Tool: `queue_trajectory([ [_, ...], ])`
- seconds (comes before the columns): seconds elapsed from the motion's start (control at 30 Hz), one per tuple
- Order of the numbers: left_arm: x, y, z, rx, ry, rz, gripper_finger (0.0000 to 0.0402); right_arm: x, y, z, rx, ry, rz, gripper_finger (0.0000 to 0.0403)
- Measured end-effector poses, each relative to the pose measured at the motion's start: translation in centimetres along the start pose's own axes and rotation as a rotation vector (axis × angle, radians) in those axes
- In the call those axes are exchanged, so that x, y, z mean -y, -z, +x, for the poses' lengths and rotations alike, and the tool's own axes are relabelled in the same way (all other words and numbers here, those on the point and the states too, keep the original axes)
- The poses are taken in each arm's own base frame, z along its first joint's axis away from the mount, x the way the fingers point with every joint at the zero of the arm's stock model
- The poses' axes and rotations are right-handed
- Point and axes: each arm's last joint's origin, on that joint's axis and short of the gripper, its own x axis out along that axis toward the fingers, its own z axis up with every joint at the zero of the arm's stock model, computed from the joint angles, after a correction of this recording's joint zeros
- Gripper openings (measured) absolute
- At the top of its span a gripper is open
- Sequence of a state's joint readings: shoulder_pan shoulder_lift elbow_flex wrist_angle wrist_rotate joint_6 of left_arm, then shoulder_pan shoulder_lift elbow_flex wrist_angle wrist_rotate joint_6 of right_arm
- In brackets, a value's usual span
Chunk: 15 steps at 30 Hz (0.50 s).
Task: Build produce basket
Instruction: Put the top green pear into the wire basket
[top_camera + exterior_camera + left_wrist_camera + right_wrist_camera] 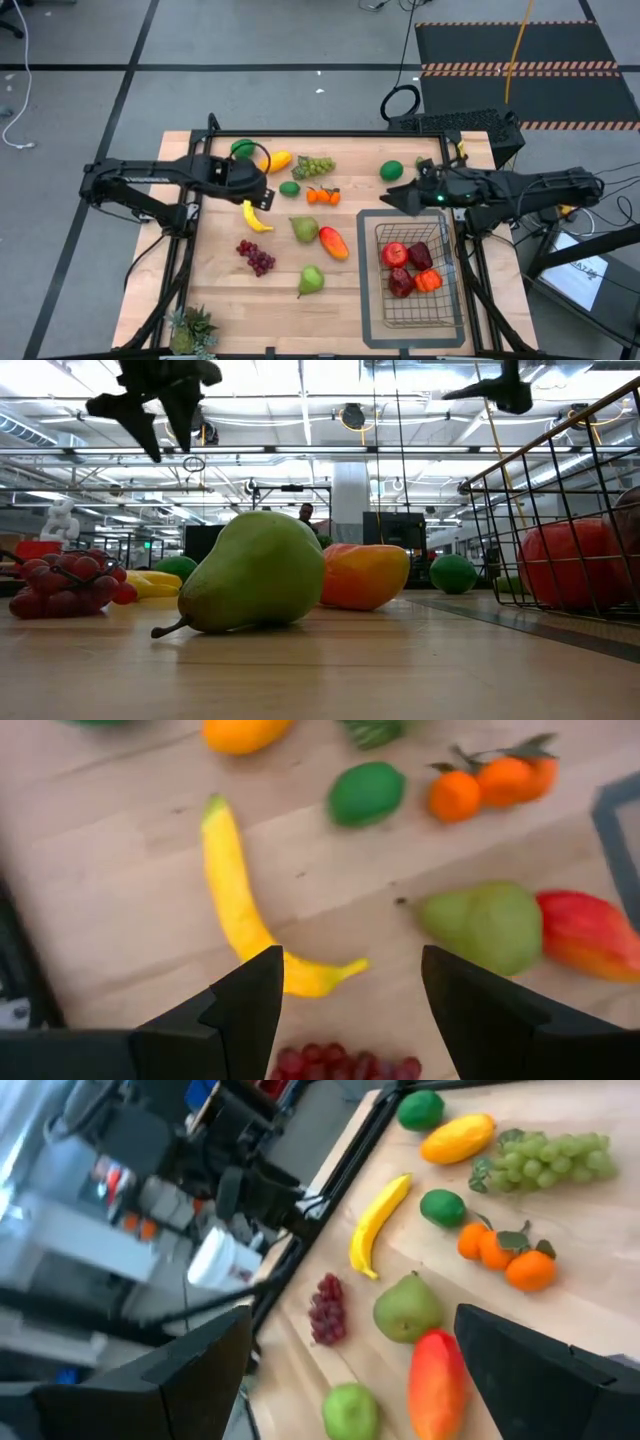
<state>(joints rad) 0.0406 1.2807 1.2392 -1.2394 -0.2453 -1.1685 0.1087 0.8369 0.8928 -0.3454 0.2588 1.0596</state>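
The left gripper (345,1010) hangs above the tabletop (215,280) with its fingers (240,1010) spread apart and nothing between them; directly under it lies the yellow banana (238,905), untouched. Just past the banana in the left wrist view sit a lime (366,793), a cluster of small oranges (492,783), a green pear (485,925) and a red-orange mango (590,932) touching the pear; red grapes (340,1062) lie near the fingertips. The right gripper (402,197) hovers with its fingers wide and empty, just beside the far end of the basket (447,310). The wire-mesh basket rests inside a grey tape outline on the right side of the tabletop and holds several red fruits (395,254). Another green pear (311,280) lies alone toward the near edge, and a spiky potted plant (192,328) stands at the near left corner.
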Motion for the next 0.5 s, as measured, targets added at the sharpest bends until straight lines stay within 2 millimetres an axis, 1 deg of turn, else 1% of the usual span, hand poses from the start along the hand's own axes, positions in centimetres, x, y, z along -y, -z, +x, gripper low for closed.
queue_trajectory([
  [0.07, -0.4, -0.3, 0.4, -0.003, -0.022, -0.048, 0.0239, 0.0, -0.2, 0.8, 0.018, 0.004, 0.045, 0.0341],
  [0.17, -1.2, -0.5, 1.9, -0.022, -0.08, -0.109, 0.0239, -0.3, -0.5, 1.9, 0.049, -0.012, 0.084, 0.0341],
  [0.3, -2.9, -0.1, 4.7, -0.104, -0.168, -0.133, 0.0239, -0.7, -0.7, 3.1, 0.079, -0.045, 0.128, 0.0341],
  [0.43, -4.6, 0.7, 7.5, -0.164, -0.237, -0.144, 0.0239, -0.7, -0.6, 3.9, 0.082, -0.043, 0.127, 0.0341],
  [0.5, -5.0, 0.9, 8.5, -0.178, -0.228, -0.147, 0.0239, -0.5, -0.7, 4.2, 0.083, -0.03, 0.119, 0.0341],
])
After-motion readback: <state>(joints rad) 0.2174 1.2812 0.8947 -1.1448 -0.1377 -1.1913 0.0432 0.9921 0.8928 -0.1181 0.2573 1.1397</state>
